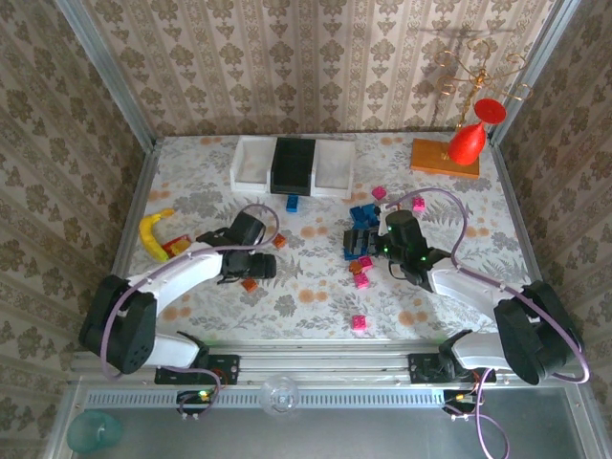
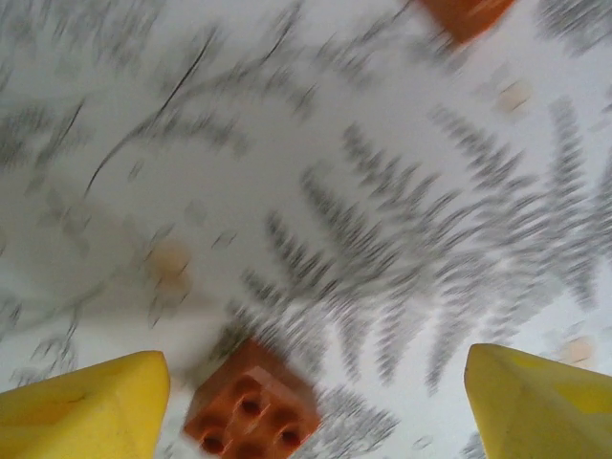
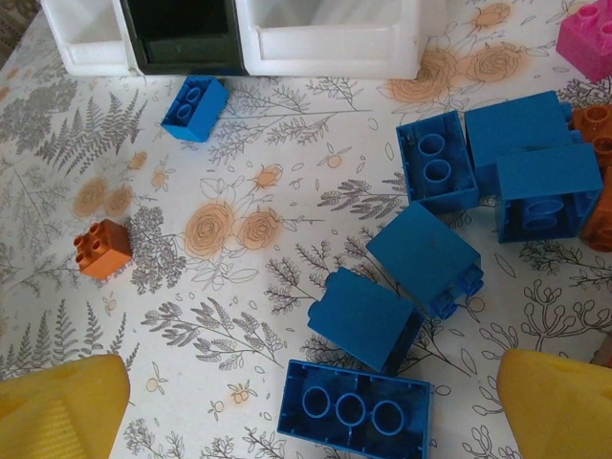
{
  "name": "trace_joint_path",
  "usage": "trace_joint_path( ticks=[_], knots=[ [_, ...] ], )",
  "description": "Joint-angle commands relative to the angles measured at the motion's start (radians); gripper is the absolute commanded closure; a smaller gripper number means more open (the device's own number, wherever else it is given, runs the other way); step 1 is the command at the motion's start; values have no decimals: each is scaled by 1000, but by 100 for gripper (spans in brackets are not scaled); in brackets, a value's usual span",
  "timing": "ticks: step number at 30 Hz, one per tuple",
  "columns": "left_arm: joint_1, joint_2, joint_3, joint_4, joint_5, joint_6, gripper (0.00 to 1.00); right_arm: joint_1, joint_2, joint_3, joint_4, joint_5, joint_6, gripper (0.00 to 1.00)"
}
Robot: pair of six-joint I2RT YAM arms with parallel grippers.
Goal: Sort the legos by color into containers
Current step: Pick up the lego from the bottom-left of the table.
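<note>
Orange lego (image 2: 251, 409), 4 round studs, sits betw L gripper (image 2: 311, 387) fingers, spread wide; view blurred. R wrist: R gripper (image 3: 306, 402) spread over blue legos (image 3: 421, 258), just in front of bins (image 3: 325, 48). Top: L arm (image 1: 186, 273) & R arm (image 1: 459, 282) reach fwd, wrists low, short of bins.

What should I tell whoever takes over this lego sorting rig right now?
Left gripper: open, low over an orange brick, not gripping it.
Right gripper: open, above the blue bricks.
Bins: far side of the table; no brick seen in the white ones, black one too dark to tell.
To do: blue, orange and pink bricks all lie loose; sorting looks barely begun.
</note>
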Motion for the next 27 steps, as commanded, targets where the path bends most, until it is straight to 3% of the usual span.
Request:
trace_joint_path(
  ticks=[1, 6, 18, 27],
  knots=[
    [-10, -52, -37, -99, -65, -90, 17, 6, 30, 35, 15, -30, 23, 0],
    [-30, -80, -91, -54, 6, -133, 18, 6, 25, 31, 14, -17, 21, 0],
    [-39, 6, -100, 104, 26, -143, 38, 6, 24, 30, 8, -16, 24, 0],
    [-115, 83, -60, 105, -57, -169, 46, 6, 23, 25, 6, -9, 20, 0]
  ],
)
